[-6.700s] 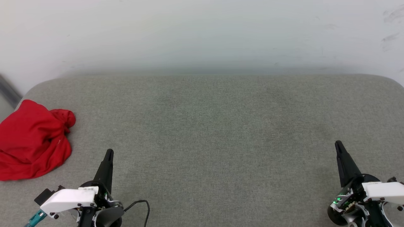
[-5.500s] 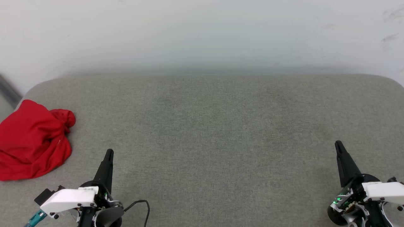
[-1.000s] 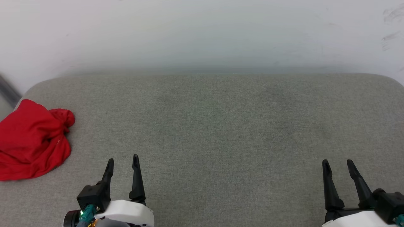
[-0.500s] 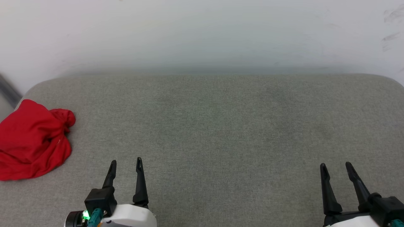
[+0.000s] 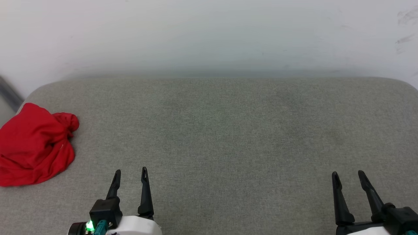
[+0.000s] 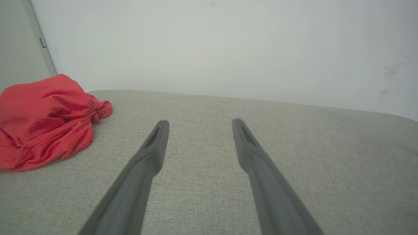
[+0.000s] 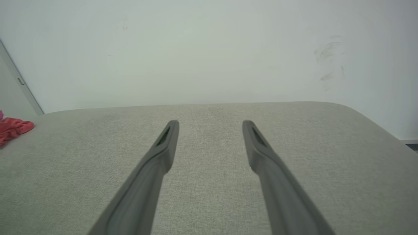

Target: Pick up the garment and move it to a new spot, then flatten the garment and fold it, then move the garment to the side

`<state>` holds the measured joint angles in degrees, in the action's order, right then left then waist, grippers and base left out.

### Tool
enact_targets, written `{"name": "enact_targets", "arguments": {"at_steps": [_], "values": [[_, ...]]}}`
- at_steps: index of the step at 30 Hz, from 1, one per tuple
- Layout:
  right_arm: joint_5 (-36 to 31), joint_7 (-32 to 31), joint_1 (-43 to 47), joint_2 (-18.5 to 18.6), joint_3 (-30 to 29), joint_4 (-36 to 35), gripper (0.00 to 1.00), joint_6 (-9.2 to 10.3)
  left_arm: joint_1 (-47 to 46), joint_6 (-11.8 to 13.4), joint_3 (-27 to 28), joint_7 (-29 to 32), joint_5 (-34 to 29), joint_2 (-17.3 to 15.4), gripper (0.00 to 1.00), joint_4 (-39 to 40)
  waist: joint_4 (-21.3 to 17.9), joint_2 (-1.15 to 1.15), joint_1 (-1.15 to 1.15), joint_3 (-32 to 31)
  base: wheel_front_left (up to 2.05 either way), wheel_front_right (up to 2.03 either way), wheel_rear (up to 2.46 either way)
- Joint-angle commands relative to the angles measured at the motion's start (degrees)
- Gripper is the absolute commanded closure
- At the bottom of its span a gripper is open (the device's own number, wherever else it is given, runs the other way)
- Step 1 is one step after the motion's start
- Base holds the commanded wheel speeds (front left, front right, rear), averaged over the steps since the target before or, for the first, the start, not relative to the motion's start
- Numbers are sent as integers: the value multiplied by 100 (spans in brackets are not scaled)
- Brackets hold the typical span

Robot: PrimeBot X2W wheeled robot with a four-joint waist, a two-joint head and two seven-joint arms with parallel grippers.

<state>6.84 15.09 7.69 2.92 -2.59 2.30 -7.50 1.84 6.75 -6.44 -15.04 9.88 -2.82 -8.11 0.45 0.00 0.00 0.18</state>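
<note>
1. Behind everything, a pale wall (image 5: 209,32), lightly scuffed at the far right.
2. Below it, a broad grey fabric-covered worktop (image 5: 228,130) with rounded far corners.
3. At the worktop's left edge, the garment (image 5: 32,147) — a crumpled red heap, cut off by the left border of the head view and well apart from both grippers. No print, sleeve or trim to be made out in the bundle. Likely light, soft and limp: nothing stiff to lever against, nothing breakable, unlikely to slip from a firm pinch, sure to sag and trail once lifted.
4. Low at the near left, the left gripper (image 5: 130,171), the closer of the two to the heap. Fingers spread wide, grasping nothing, pointing away across the grey fabric.
5. Low at the near right, the right gripper (image 5: 347,173), far from the heap. Fingers likewise parted and empty.
6. On the heap's far side, towards the middle of the worktop, a twisted lump (image 5: 70,122) standing proud — probably the easiest place to pinch, along with any raised fold on top. Risk in biting deep: a wad of several layers instead of a single edge, and harder flattening afterwards. Pick-up not yet begun, so a leftward reach seems called for first.
</note>
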Motion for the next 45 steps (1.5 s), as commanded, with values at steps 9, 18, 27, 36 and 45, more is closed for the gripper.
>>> {"name": "enact_targets", "arguments": {"at_steps": [9, 18, 27, 36, 45], "values": [[107, 12, 69, -7, -12, 51, 0, 2, 29, -8, 30, -20, 67, -11, 0, -76, 14, 0, 0, 6, 0, 0, 0], [2, 12, 57, -7, 16, -25, 0, 2, -33, 53, 33, -20, -24, -11, 0, -87, 137, 0, 0, 16, 0, 0, 0], [-109, 12, 60, -7, 52, -143, 0, 2, -145, 121, 47, -20, -94, -10, 0, -35, 673, 0, 0, 94, 0, 0, 0], [-245, 12, 26, -7, 64, -221, 0, 2, -231, 183, 111, -19, -117, -9, 0, -13, 1463, 0, 0, 213, 0, 0, 0], [-394, 12, -41, -7, 107, -283, 0, 3, -212, 288, 167, -19, -63, -8, 0, 26, 2124, 0, 0, 301, 0, 0, 0]]}}
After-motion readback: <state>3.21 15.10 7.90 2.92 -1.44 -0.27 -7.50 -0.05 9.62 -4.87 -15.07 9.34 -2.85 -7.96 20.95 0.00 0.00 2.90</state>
